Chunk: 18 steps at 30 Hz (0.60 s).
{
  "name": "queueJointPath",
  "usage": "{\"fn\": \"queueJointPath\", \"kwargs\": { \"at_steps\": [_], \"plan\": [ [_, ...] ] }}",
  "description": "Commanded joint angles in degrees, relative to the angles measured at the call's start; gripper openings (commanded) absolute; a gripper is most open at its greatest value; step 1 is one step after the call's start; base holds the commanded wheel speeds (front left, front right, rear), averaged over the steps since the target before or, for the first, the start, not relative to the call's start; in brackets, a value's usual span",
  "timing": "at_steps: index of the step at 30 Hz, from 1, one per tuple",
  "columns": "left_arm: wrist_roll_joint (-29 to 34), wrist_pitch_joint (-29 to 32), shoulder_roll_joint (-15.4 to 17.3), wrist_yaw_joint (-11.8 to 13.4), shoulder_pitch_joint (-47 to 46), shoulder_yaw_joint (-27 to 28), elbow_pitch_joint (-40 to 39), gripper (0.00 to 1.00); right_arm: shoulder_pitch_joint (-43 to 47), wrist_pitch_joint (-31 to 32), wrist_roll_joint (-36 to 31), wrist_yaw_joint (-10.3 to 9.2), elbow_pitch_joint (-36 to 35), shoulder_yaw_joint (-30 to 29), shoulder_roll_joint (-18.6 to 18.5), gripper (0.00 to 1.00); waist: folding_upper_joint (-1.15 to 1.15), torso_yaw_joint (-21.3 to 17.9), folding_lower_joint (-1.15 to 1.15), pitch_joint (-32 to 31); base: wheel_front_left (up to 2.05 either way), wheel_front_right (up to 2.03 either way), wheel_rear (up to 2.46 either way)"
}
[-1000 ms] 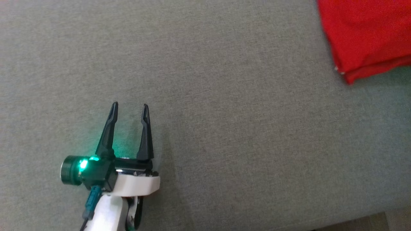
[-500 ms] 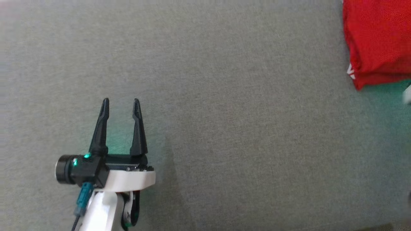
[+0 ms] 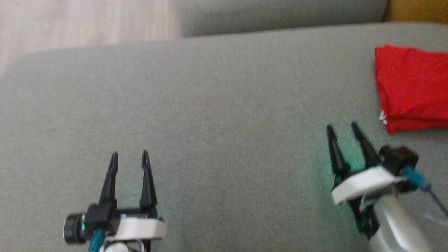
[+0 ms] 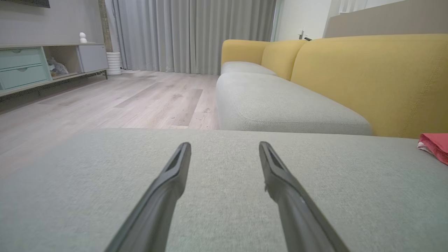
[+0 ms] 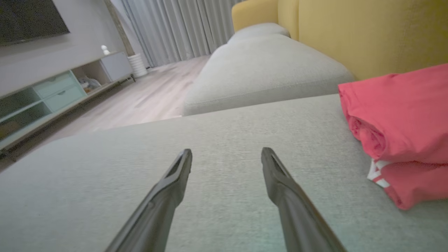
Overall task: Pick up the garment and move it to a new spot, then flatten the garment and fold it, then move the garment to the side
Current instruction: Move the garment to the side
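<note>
A: The folded red garment is lying at the sofa cushion's far right, just beyond the right fingers.

B: Those and the left fingers are gaping wide, gripping nothing. Swinging rightward, I'd say a tip is risking snagging the fold open.

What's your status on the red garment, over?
Left tool open, empty. Right tool open, empty, just clear of folded red garment on grey sofa cushion. Nothing in the way.

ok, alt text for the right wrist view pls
Folded red garment lies on a grey sofa cushion at the view's right, apart from the open right pincer. Yellow backrest, wooden floor and grey curtains behind.
</note>
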Motion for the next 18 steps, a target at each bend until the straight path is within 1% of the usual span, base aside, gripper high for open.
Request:
{"fn": "queueJointPath", "kwargs": {
  "at_steps": [1,5,8,9,14,18],
  "plan": [
    [0.09,-0.29,-0.07,0.45,0.87,2.18,-1.05,1.0,2.78,-0.72,0.77,-0.04,-4.41,2.05,0.03,1.0,0.0,2.08,0.01,-6.6,0.0,0.0,0.0],
    [1.08,-0.29,-0.07,0.08,3.11,2.76,-0.73,1.0,9.05,-0.75,-0.1,-0.04,-9.52,2.04,1.11,1.0,0.0,2.37,0.01,-9.47,0.0,0.0,0.0],
    [1.79,-0.29,-0.07,-0.73,4.57,3.11,-0.64,1.0,13.04,-0.76,-2.5,-0.04,-12.13,0.28,2.11,1.0,0.0,2.74,0.01,-11.22,0.0,0.0,0.0],
    [1.79,-0.29,-0.07,-0.73,4.57,3.11,-0.64,1.0,13.04,-0.76,-2.5,-0.04,-12.13,0.28,2.11,1.0,0.0,2.74,0.01,-11.22,0.0,0.0,0.0],
    [3.28,-0.29,-0.07,-2.5,6.24,3.25,-0.01,1.0,17.8,-0.77,-6.69,-0.04,-14.34,-2.29,3.69,1.0,0.0,3.0,0.01,-12.91,0.0,0.0,0.0],
    [3.66,-0.29,-0.07,-3.6,6.55,3.71,1.0,1.0,18.98,-0.77,-8.0,-0.04,-15.12,-3.18,4.66,1.0,0.0,2.76,0.01,-13.36,0.0,0.0,0.0]
  ]
}}
